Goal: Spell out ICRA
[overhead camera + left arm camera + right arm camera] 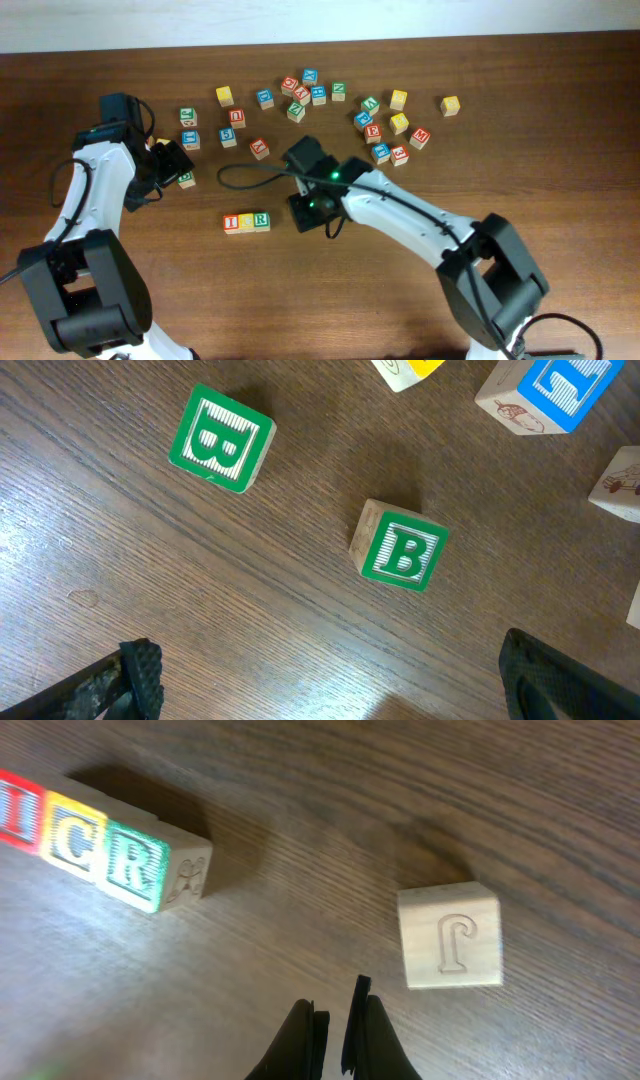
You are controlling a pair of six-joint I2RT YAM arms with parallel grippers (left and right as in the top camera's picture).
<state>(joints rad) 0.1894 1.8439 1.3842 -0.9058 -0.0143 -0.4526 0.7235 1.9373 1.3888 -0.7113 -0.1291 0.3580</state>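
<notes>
The table [330, 790] is dark, grainy wood with a soft sheen, the R cube [135, 865] pale matt wood with a green painted face, the carved cube [450, 935] at three o'clock bare unpainted wood, and the pads [140, 672] of the left gripper [330, 695] black and knobbly.

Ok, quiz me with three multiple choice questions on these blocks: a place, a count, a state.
1. Where is the I-C-R row? A at the table's far edge; B stacked on a blue cube; C apart from the scattered cubes, nearer the arm bases.
2. How many green B cubes does the left wrist view show? A one; B two; C three.
3. The right gripper is: A shut and empty; B wide open; C clamped on a cube.
Answers: 1 C, the overhead view shows it alone, away from the scatter. 2 B, two B faces show. 3 A, its fingers nearly meet with nothing between.
</notes>
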